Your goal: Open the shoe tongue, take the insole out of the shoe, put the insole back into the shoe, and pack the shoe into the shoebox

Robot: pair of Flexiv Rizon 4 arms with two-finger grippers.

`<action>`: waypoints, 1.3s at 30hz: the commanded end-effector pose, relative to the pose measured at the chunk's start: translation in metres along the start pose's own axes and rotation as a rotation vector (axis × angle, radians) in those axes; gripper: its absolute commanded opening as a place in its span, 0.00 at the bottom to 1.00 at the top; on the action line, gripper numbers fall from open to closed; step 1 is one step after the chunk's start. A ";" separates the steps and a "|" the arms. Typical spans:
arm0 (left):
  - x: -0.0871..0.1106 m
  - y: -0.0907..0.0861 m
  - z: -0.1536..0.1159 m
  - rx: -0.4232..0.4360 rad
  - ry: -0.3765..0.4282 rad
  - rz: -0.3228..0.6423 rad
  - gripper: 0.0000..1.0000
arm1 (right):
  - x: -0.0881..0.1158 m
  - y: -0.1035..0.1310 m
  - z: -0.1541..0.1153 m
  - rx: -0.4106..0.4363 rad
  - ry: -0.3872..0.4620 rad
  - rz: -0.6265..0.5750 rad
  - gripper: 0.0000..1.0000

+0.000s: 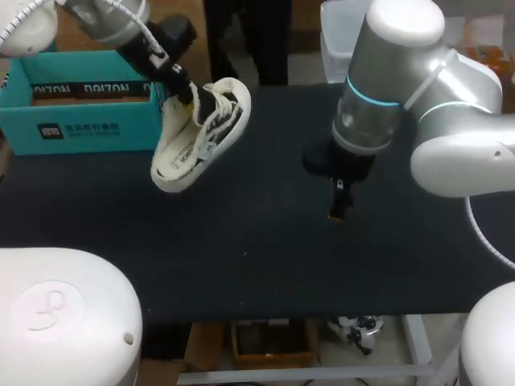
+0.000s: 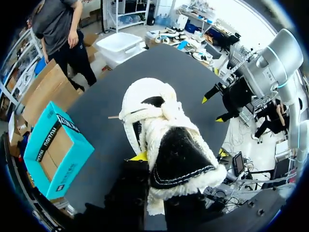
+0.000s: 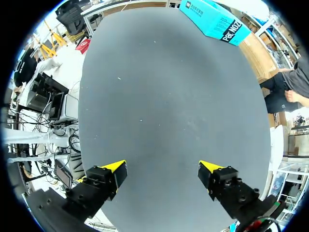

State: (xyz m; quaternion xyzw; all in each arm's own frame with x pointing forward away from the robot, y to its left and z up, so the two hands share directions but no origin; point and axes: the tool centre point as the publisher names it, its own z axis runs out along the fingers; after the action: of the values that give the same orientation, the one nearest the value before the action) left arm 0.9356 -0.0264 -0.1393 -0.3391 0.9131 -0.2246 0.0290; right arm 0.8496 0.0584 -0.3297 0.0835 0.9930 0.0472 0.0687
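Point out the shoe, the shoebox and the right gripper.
shoe [image 1: 216,121], head view, patterned upper.
shoebox [image 1: 80,129], head view, front wall.
right gripper [image 3: 161,167], right wrist view, midway between its yellow tips.

shoe [image 1: 201,133] in my left gripper [image 1: 183,88] hangs just beside the open shoebox [image 1: 76,121], my right gripper [image 3: 163,170] well apart over mid tabletop [image 1: 241,265], bare surface between

Fuzzy cloth shoe [image 1: 193,149], matt cardboard shoebox [image 1: 80,129], matt smooth dark table [image 1: 265,241]
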 end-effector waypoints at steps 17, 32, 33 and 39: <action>-0.120 -0.041 -0.058 -0.176 -0.032 0.365 0.00 | 0.000 -0.001 0.000 0.000 0.000 -0.001 1.00; -0.265 -0.019 -0.084 -0.266 -0.108 0.487 0.00 | 0.000 -0.001 0.000 0.000 0.000 -0.001 1.00; -0.265 -0.019 -0.084 -0.266 -0.108 0.487 0.00 | 0.000 -0.001 0.000 0.000 0.000 -0.001 1.00; -0.274 -0.017 -0.085 -0.267 -0.107 0.488 0.00 | 0.000 -0.001 0.000 0.000 0.000 -0.001 1.00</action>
State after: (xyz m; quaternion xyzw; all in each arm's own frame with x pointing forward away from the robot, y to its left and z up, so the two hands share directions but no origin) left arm 1.1310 0.1655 -0.0853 -0.1226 0.9846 -0.0681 0.1041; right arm 0.8496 0.0584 -0.3297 0.0834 0.9930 0.0477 0.0688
